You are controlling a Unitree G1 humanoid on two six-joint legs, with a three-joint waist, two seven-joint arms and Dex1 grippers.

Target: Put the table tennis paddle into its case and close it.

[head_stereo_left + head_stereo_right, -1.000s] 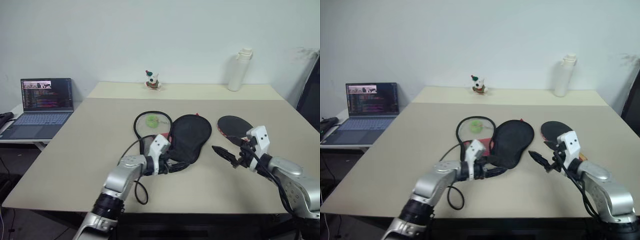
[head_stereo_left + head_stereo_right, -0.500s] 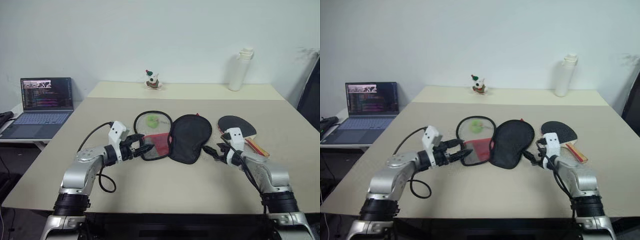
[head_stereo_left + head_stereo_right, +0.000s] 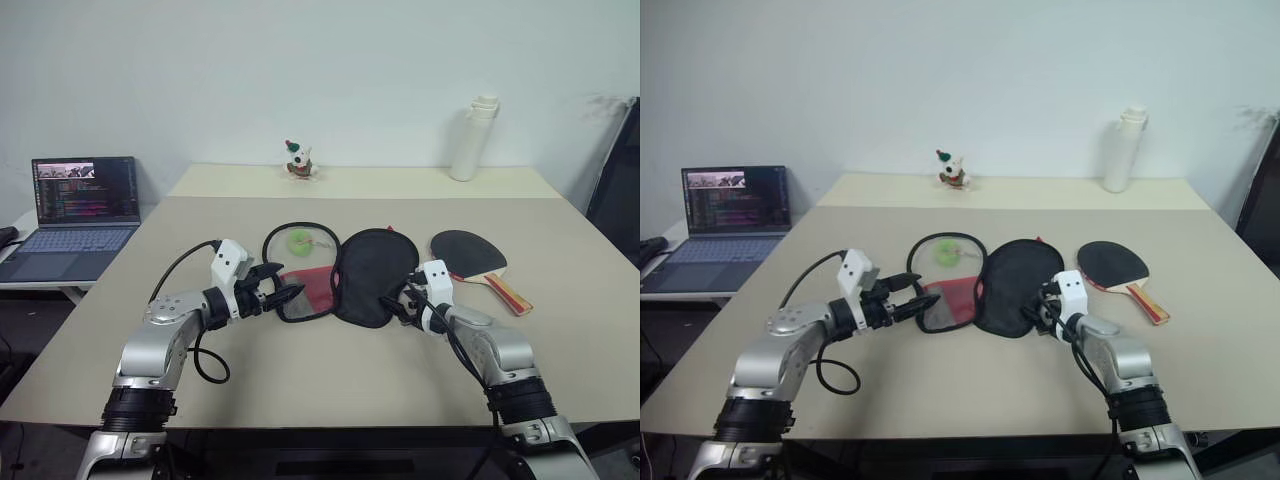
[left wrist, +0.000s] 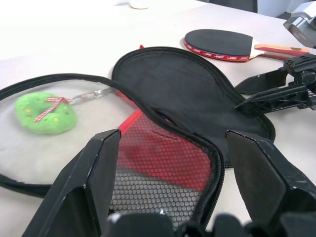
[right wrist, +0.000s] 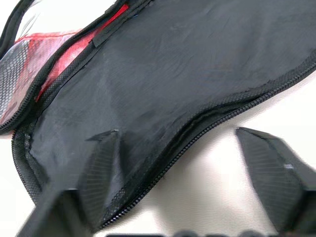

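case (image 3: 375, 277) lay unzipped and flat, both spread-jaw grippers, left (image 3: 283, 296) and right (image 3: 397, 300), had moved to its edges, paddle (image 3: 470, 250) untouched outside.

laptop screen (image 3: 85, 189) text too small, nothing legible

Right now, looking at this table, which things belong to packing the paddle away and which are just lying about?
For the job:
- table tennis paddle, lying flat at the table's right
- case, unzipped and spread open at the middle
- left end effector and right end effector, either side of the case

Just lying about:
- green plush ring on the mesh flap
- laptop
- white bottle
- small figurine
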